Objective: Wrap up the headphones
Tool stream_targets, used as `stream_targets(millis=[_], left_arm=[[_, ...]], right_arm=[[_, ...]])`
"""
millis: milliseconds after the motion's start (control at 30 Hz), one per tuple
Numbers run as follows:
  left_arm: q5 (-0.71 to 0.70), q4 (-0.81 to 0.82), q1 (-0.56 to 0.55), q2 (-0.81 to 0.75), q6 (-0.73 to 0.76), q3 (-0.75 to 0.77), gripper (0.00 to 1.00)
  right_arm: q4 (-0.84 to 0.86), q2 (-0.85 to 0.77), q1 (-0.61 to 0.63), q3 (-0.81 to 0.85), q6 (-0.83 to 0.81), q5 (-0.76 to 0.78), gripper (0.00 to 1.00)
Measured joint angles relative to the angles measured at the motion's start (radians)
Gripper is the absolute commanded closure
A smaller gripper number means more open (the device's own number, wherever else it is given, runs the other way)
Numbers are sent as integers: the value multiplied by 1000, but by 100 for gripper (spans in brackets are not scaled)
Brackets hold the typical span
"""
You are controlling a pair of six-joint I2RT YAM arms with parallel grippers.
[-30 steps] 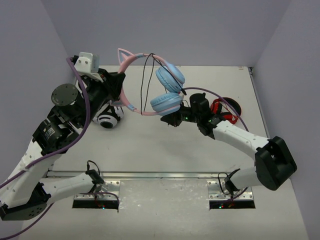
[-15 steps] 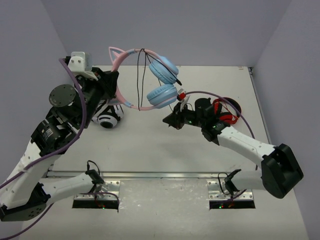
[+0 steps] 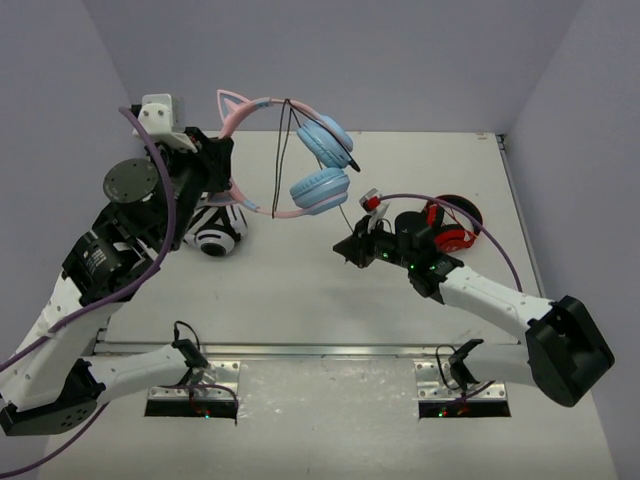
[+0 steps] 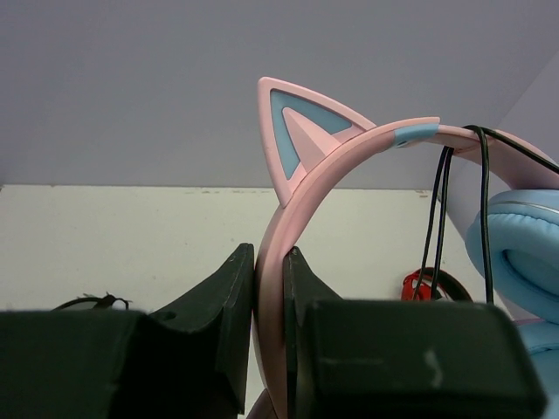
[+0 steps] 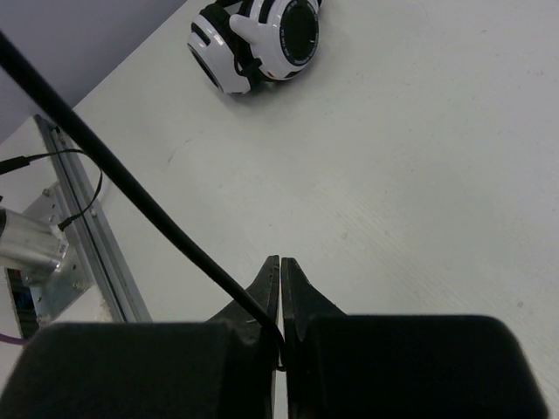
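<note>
The headphones [image 3: 320, 185] have a pink band, cat ears and light blue ear cups. They hang in the air over the back of the table. My left gripper [image 3: 225, 170] is shut on the pink band [image 4: 272, 288] below a cat ear [image 4: 301, 131]. The thin black cable [image 3: 283, 150] is looped over the band and runs down past the cups. My right gripper [image 3: 345, 247] is shut on the cable [image 5: 131, 188], low over the table right of centre. The cable slants up and to the left from its jaws.
White-and-black headphones [image 3: 215, 232] lie on the table at the left, also in the right wrist view [image 5: 262, 39]. Red-and-black headphones [image 3: 450, 225] lie behind my right arm. A metal rail [image 3: 320, 350] runs along the near edge.
My right gripper has moved toward the near side and down, pulling the cable away from the cups. My left gripper has shifted and turned the headphones slightly leftward.
</note>
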Motion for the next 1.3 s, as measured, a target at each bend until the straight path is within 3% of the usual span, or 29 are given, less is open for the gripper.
stream_targets(millis=[133,367,600,733,900,1300], left_arm=[[-21,15,0,-3,-30,-10,100],[-132,82,0,-8,-124,-72,100],[-272,113,0,123,-182,-50,100],[-301,124,34,230,-208,-45,100],[-232,70,199,318,-254,-58,100],[-212,248,247,246,-227,-489,100]], right_arm=[[34,1,27,-6,35,1,99],[89,-42,222,-33,61,91,99],[113,-93,360,-37,60,215,99],[37,-84,415,16,47,246,99],[-60,-82,439,85,33,260,99],[-529,15,456,372,-93,220,99]])
